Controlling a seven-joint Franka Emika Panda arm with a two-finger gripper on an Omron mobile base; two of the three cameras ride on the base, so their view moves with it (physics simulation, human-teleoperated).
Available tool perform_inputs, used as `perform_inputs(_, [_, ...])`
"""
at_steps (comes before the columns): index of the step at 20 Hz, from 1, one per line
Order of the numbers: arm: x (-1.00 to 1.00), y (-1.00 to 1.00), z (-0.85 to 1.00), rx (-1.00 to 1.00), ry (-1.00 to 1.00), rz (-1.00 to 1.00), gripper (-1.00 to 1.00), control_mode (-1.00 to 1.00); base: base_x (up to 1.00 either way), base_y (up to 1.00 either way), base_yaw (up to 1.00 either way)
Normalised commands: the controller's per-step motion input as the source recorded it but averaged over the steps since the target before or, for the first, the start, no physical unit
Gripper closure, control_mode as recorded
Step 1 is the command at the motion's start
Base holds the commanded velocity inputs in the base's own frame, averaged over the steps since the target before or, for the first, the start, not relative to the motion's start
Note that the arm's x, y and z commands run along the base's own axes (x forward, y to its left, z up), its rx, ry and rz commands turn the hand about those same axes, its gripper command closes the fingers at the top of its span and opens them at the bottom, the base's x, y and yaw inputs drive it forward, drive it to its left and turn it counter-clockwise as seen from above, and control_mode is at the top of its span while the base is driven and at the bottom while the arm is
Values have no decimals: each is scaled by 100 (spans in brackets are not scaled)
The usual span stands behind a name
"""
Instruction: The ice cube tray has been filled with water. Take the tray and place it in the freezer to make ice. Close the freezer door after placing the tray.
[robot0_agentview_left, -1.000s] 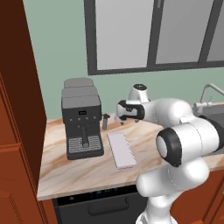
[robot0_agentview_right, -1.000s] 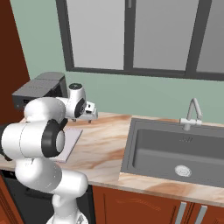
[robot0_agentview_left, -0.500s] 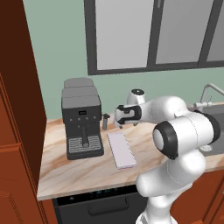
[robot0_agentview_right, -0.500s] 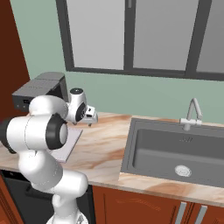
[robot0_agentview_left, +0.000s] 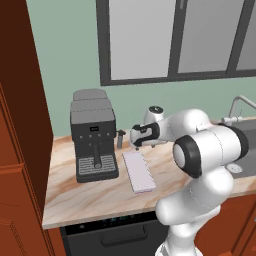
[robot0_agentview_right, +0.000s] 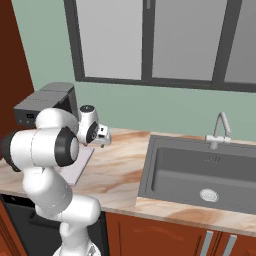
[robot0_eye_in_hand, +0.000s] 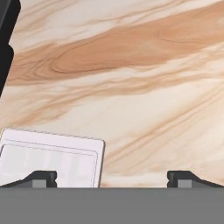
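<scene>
Lavender-white, the ice cube tray (robot0_agentview_left: 138, 171) lies flat just beside the coffee machine (robot0_agentview_left: 93, 135), under the wide-open, empty gripper (robot0_eye_in_hand: 112, 177), whose off-centre jaws might tip it and spill water.

You won't find any readable text, label, brand, number or sign here: the small light marks on the front panel of the coffee machine (robot0_agentview_left: 93, 131) are too tiny to make out, and the ice cube tray (robot0_agentview_left: 138, 171) and desk (robot0_agentview_left: 90, 195) carry no writing.
</scene>
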Motion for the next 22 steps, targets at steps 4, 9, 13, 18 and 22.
perform_inputs(4, [22,0,-5,0,0,0,-100,-100,0,0,0])
perform_inputs(9, [38,0,-4,1,0,-4,-100,-100,0,0,0])
perform_inputs(13, [33,0,-12,0,0,-3,-100,-100,0,0,0])
perform_inputs(18, [9,1,-24,0,0,0,-100,-100,0,0,0])
perform_inputs(22, [0,4,-31,0,0,0,-100,-100,0,0,0])
